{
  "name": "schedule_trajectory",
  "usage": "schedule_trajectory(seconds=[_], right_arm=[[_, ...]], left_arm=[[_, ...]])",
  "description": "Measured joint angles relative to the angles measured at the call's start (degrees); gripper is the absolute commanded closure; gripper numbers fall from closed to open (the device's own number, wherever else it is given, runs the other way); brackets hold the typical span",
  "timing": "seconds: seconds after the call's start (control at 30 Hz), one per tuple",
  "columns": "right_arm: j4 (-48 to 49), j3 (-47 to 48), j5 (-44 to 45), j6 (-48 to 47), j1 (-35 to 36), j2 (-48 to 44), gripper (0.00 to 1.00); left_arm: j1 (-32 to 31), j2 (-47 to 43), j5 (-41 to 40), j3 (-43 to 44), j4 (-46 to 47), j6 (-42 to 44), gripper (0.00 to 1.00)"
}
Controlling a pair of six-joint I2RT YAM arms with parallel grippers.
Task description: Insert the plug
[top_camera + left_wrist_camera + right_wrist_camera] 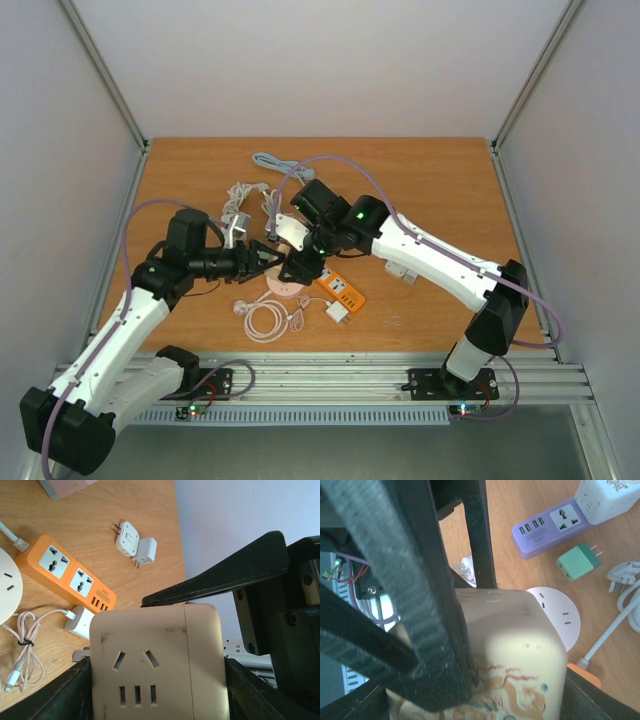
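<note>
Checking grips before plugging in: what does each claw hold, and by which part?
The left claw clamps the cream socket cube across two opposite sides. The right claw brackets the same cube; whether it grips cannot be told.

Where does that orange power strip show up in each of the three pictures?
Top external: orange power strip, picture centre.
Left wrist: upper left, lying flat.
Right wrist: only an orange corner, bottom right.
Shared landmark: the round pale socket beside it.

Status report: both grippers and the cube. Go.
Left gripper shut on cream socket cube, held off the table. Right gripper around same cube, grip unclear. Orange power strip on the table, not touching it.
</note>
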Motion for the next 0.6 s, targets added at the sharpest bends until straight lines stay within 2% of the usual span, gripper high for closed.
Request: schedule_trajectory(seconds=[0.13,0.23,0.43,0.6], right_arm=[[-0.9,2.3,-0.5,0.7,0.0,1.8,0.49],[-0.9,2.5,-0.5,1.2,0.1,2.0,0.58],[2.3,0.2,1.6,3.4,0.2,1.2,0.62],[5.4,-7.4,5.6,6.7,-0.8,-1.8,0.62]], left_arm=[[0.3,-0.3,-0.7,0.0,-0.1,-0.2,0.47],[0.5,-0.5,-1.0,0.0,-0.4,-0.4,0.39],[1.0,-2.1,-5.0,0.8,-3.2,0.9,0.15],[1.8,-5.0,-16.5,2.9,-10.0,3.1,0.08]])
